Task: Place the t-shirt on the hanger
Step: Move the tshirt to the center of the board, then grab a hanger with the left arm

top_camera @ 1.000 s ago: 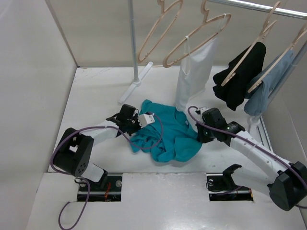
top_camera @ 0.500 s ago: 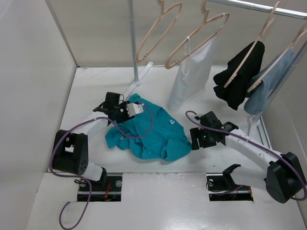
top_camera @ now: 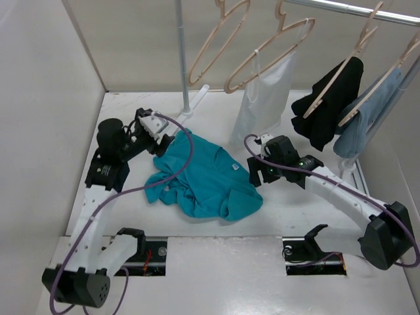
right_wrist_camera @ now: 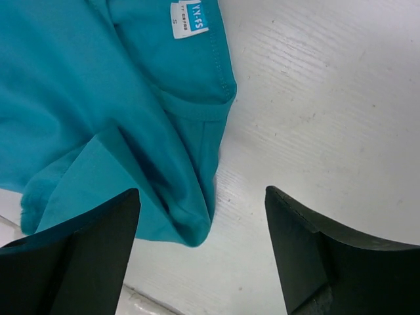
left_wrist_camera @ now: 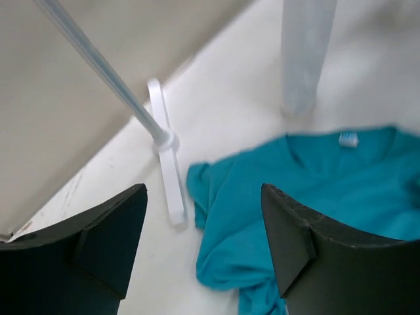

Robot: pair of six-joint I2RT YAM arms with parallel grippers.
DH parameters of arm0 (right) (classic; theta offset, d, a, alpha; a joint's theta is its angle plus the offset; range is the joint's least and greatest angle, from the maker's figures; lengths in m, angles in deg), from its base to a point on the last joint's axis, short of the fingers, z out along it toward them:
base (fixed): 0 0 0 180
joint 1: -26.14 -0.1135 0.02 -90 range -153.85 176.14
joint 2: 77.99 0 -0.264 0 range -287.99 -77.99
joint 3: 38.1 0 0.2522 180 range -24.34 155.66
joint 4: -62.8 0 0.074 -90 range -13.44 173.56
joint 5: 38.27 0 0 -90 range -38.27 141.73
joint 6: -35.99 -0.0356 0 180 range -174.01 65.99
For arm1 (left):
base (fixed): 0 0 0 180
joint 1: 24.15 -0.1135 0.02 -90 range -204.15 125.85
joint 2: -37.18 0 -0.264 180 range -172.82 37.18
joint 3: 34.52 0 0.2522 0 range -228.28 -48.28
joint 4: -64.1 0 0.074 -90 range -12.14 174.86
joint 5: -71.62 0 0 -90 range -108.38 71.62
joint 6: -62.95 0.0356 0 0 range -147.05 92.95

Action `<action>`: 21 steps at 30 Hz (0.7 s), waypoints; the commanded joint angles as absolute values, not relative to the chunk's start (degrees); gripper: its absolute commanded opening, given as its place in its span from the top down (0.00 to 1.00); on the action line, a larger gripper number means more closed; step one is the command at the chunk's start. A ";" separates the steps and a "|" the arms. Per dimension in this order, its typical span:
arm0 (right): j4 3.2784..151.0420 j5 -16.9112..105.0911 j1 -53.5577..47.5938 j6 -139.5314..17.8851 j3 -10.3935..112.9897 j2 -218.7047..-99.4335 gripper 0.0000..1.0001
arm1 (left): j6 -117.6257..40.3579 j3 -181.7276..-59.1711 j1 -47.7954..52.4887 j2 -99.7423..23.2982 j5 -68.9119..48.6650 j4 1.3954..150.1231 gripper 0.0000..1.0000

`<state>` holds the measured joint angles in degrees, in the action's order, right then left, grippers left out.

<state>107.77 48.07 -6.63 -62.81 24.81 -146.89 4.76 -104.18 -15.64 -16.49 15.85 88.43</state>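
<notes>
1. The teal t-shirt [top_camera: 200,177] lies crumpled on the tabletop [top_camera: 295,213], with its white neck label facing up.
2. The left hand [left_wrist_camera: 203,197] is spread wide and grips nothing, above the shirt's far left edge.
3. The right hand [right_wrist_camera: 202,193] is also wide open and empty, at the shirt's right edge by the collar.
4. The hanger [top_camera: 193,79] hangs bare at the far side, left of the white top [top_camera: 262,98].

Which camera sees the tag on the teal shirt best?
The right wrist view: the neck label is close and its print shows. The top view gives a white speck; the left wrist view, a blur.
</notes>
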 commanded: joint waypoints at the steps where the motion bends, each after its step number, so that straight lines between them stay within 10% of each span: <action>1: 103.81 46.98 -7.60 -59.29 27.86 -149.88 0.18 | -15.61 -107.51 -15.98 -13.18 15.98 80.86 0.33; 21: 99.15 43.38 -8.84 -59.80 24.27 -149.98 0.17 | -37.33 -154.89 -11.68 -44.46 23.44 65.31 0.34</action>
<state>102.13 44.33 -8.14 -59.00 25.40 -151.94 -32.27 -150.95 -12.19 -44.29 18.59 71.29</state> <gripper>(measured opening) 0.828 0.650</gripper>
